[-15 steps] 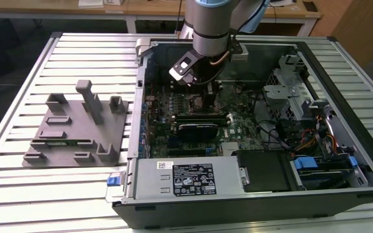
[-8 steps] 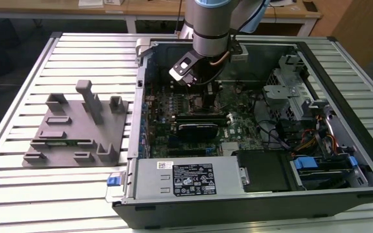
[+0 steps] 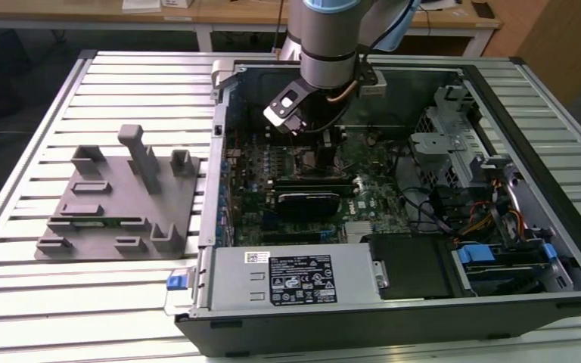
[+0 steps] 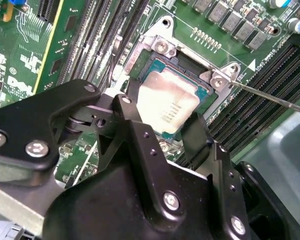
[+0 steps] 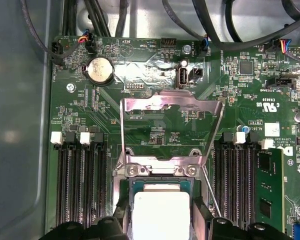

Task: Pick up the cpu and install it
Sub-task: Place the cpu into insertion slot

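Note:
The cpu (image 4: pixel 167 102), a small square chip with a pale silvery top, lies level in the motherboard socket (image 4: pixel 217 80). It also appears in the first wrist view as the cpu (image 5: pixel 161 210), just under the raised metal load plate (image 5: pixel 171 107). My gripper (image 4: pixel 162 120) straddles it, with one black finger against each of two opposite edges. In the exterior view the gripper (image 3: pixel 314 157) reaches down into the open computer case (image 3: pixel 225 98), over the middle of the board.
A thin lever rod (image 4: pixel 272 98) sticks out beside the socket. Black memory slots (image 5: pixel 82 185) flank it, and a green strip (image 5: pixel 270 190) stands in one. A grey power-supply box (image 3: pixel 290 276), a drive cage (image 3: pixel 457 147) and cables crowd the case. A grey fixture (image 3: pixel 119 200) sits on the table.

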